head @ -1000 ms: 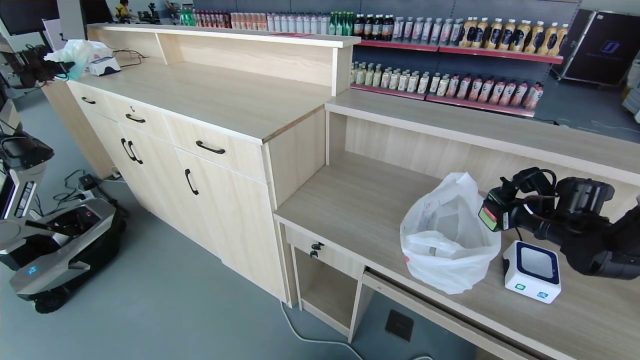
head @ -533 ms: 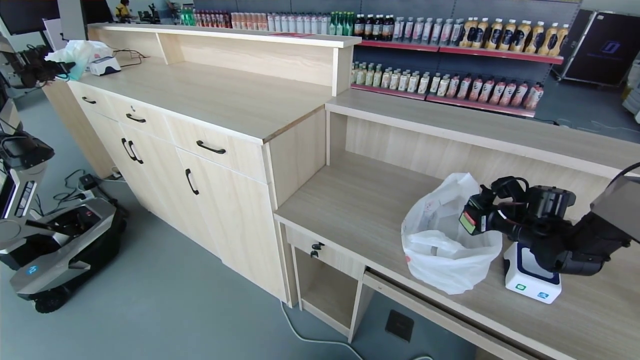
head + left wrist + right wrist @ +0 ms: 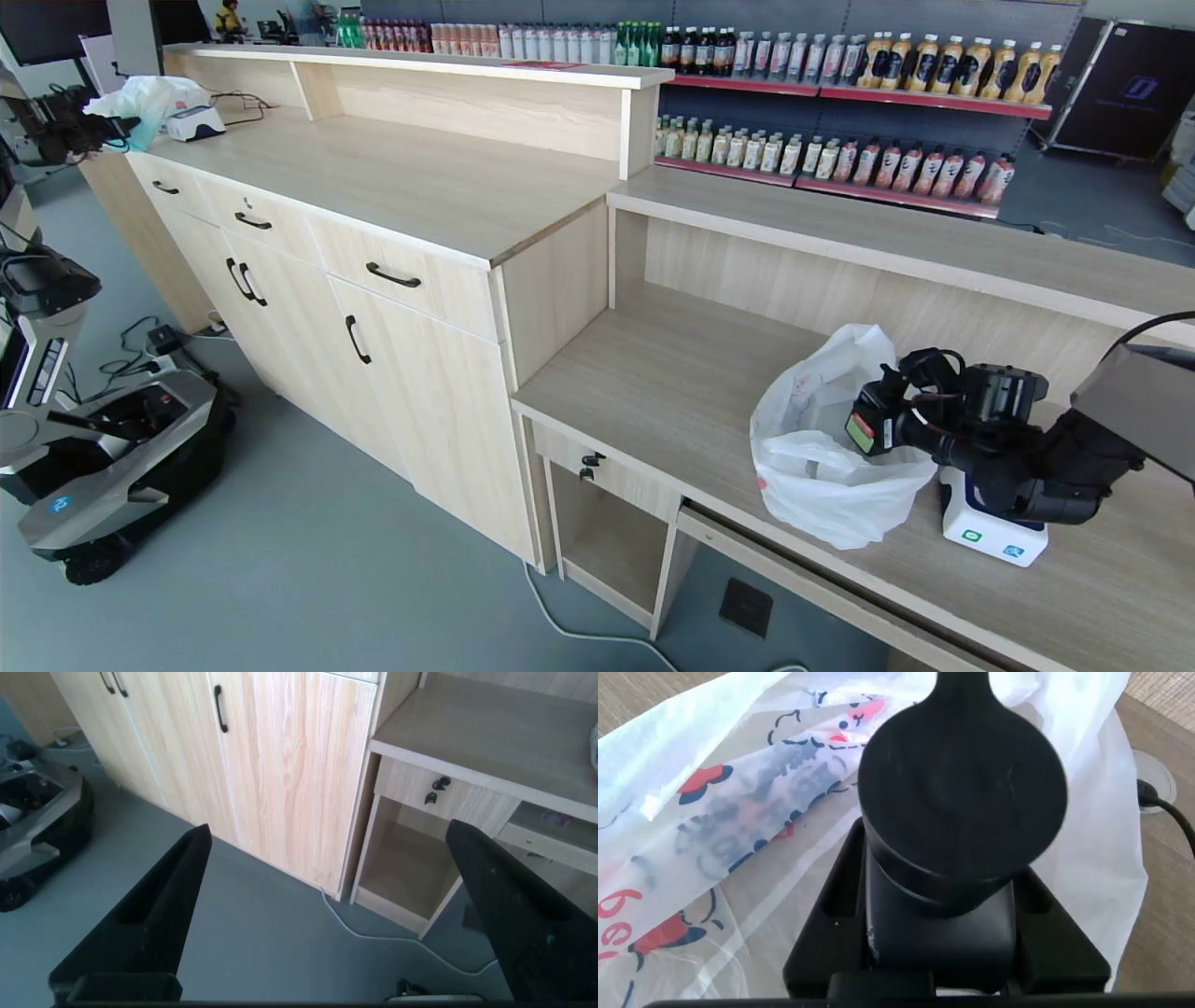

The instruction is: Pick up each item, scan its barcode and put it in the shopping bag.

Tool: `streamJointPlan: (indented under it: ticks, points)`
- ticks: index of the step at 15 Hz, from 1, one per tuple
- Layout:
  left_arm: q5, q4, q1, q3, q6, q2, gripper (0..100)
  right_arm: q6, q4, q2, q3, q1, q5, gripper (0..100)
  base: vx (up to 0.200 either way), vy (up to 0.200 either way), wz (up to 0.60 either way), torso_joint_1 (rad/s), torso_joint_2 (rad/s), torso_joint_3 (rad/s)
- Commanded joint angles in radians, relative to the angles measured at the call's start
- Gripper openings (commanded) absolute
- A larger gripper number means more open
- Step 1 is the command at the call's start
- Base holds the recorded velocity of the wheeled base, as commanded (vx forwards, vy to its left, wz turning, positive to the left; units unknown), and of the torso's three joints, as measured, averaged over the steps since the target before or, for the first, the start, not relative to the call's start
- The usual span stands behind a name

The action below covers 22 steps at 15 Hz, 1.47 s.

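My right gripper (image 3: 887,425) is shut on a black pump bottle (image 3: 864,429) with a green and red label on its end. It holds the bottle on its side at the mouth of the white shopping bag (image 3: 822,485), which stands open on the low counter (image 3: 672,373). In the right wrist view the bottle's round black lid (image 3: 962,784) hangs right over the bag's printed plastic (image 3: 729,821). My left gripper (image 3: 327,924) is open, its dark fingers (image 3: 149,915) spread wide above the grey floor in front of the cabinets.
A white barcode scanner (image 3: 991,539) sits on the counter just right of the bag, partly under my right arm. A taller counter with drawers (image 3: 392,187) stands to the left. Bottle shelves (image 3: 840,159) line the back. Another robot base (image 3: 103,457) is parked on the floor at left.
My right arm has carried the bottle leftward and down, from above the scanner to the bag's mouth. The bag and scanner have stayed put.
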State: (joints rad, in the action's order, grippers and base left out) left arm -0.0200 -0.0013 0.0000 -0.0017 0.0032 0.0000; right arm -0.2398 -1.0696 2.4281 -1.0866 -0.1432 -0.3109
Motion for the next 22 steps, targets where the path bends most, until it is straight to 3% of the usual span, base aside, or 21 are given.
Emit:
streamJointPlan:
  ticks: [1, 3, 4, 10, 13, 14, 16, 19, 21, 22]
  points:
    - [0.0, 0.0, 0.0, 0.0, 0.0, 0.002, 100, -0.001, -0.001, 0.008, 0.002, 0.002, -0.001, 0, 0.0, 0.0, 0.0, 0.0, 0.0, 0.0]
    - [0.0, 0.0, 0.0, 0.0, 0.0, 0.0, 100, -0.003, -0.001, 0.008, 0.007, 0.002, -0.001, 0, 0.0, 0.0, 0.0, 0.0, 0.0, 0.0]
    - [0.0, 0.0, 0.0, 0.0, 0.0, 0.0, 100, -0.003, -0.001, 0.009, 0.004, 0.001, -0.001, 100, 0.0, 0.0, 0.0, 0.0, 0.0, 0.0]
    - [0.0, 0.0, 0.0, 0.0, 0.0, 0.0, 100, -0.006, 0.0, -0.153, 0.048, 0.013, -0.002, 100, 0.0, 0.0, 0.0, 0.0, 0.0, 0.0]
    - [0.0, 0.0, 0.0, 0.0, 0.0, 0.0, 100, -0.01, 0.0, -0.515, 0.281, -0.027, -0.002, 100, 0.0, 0.0, 0.0, 0.0, 0.0, 0.0]
    - [0.0, 0.0, 0.0, 0.0, 0.0, 0.002, 100, -0.03, 0.002, -0.666, 0.427, -0.076, -0.001, 100, 0.0, 0.0, 0.0, 0.0, 0.0, 0.0]
    - [0.0, 0.0, 0.0, 0.0, 0.0, 0.0, 100, -0.093, 0.079, -0.774, 0.507, -0.165, 0.004, 100, 0.0, 0.0, -0.6, 0.002, 0.0, 0.005]
    - [0.0, 0.0, 0.0, 0.0, 0.0, 0.0, 100, -0.259, 0.315, -0.856, 0.531, -0.42, 0.004, 100, 0.0, 0.0, -0.6, -0.146, 0.29, 0.147]
    - [0.0, 0.0, 0.0, 0.0, 0.0, 0.0, 100, -0.283, 0.356, -0.854, 0.533, -0.498, 0.004, 100, 0.0, 0.0, -0.6, -0.178, 0.36, 0.173]
    - [0.0, 0.0, 0.0, 0.0, 0.0, 0.0, 100, -0.309, 0.364, -0.85, 0.537, -0.581, 0.004, 100, 0.0, 0.0, -0.6, -0.203, 0.37, 0.178]
